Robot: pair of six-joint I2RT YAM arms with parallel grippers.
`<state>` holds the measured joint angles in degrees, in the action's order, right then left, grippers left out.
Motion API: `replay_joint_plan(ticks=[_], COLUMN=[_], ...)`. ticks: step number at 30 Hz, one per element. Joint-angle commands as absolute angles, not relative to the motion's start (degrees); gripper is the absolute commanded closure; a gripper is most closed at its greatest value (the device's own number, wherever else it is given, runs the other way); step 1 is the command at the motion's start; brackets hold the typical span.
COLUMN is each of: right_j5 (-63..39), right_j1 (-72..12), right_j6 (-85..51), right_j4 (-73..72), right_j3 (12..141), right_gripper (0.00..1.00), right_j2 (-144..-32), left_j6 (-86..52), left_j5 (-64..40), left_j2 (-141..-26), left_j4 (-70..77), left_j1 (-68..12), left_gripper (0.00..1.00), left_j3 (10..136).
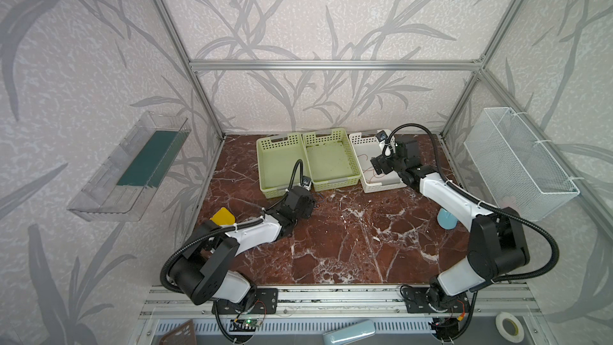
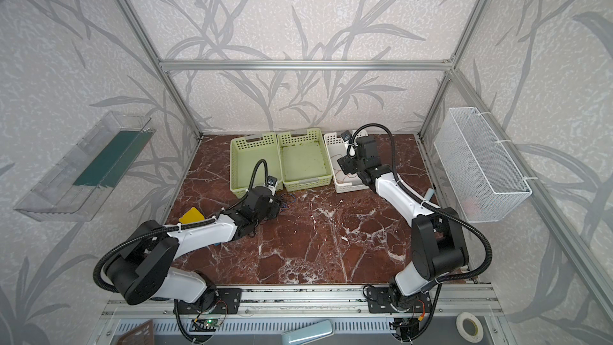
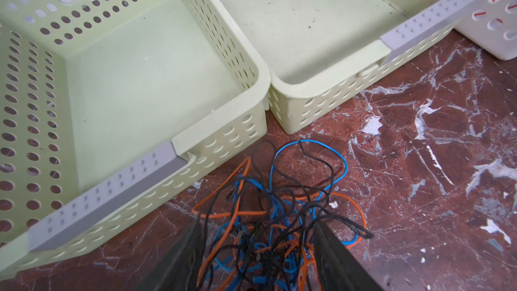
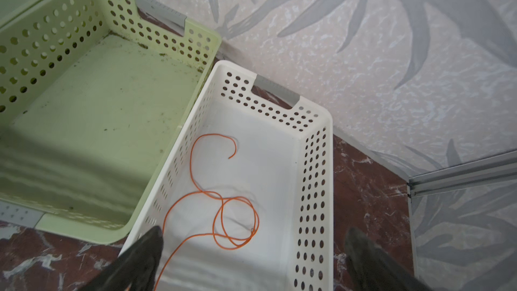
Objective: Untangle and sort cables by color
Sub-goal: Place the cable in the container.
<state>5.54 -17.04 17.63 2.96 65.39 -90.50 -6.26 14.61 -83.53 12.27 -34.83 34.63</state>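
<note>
A tangle of blue, orange and dark cables [image 3: 274, 219] lies on the marble table just in front of the two green baskets, and shows in a top view as a small knot of cables [image 2: 287, 200]. My left gripper [image 3: 257, 221] is low over it, jaws apart, with the tangle between the fingers [image 3: 193, 247]. I cannot tell whether the fingers press it. One orange cable [image 4: 221, 211] lies loose in the white basket [image 4: 327, 141]. My right gripper [image 4: 254, 231] hovers above that basket, wide open and holding nothing.
Two empty green baskets [image 3: 218, 132] [image 3: 321, 90] stand side by side left of the white basket [image 1: 381, 187] at the back. A yellow object [image 1: 223, 217] lies by the left arm, a light blue scoop-like tool under the right arm. A wire basket [image 1: 517, 160] hangs on the right wall.
</note>
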Motion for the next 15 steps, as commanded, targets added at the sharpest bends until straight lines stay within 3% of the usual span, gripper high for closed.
replay_joint_plan(ticks=[1,7,11,15], right_j5=[3.0,-11.4,-18.2,-22.3], right_j1=[-17.2,-17.9,-20.9,-24.6], right_j6=[15.3,17.8,20.0,19.0], right_j4=[8.0,9.7,9.3,8.3], right_j3=[64.8,61.4,56.7,52.4], right_gripper=[0.01,0.01,0.08,0.17], right_j2=[-88.0,-82.1,-77.2,-73.7], left_j6=[-8.0,-8.1,-7.0,-4.2], left_j5=[13.8,11.2,6.1,-3.7], left_j2=[-84.6,-87.8,-87.6,-86.1], left_j4=[12.0,11.0,10.5,10.9], left_j1=[-34.7,-34.8,-34.8,-34.8], left_gripper=[0.35,0.43,0.77,0.95], left_j3=[35.5,37.2,37.9,38.2])
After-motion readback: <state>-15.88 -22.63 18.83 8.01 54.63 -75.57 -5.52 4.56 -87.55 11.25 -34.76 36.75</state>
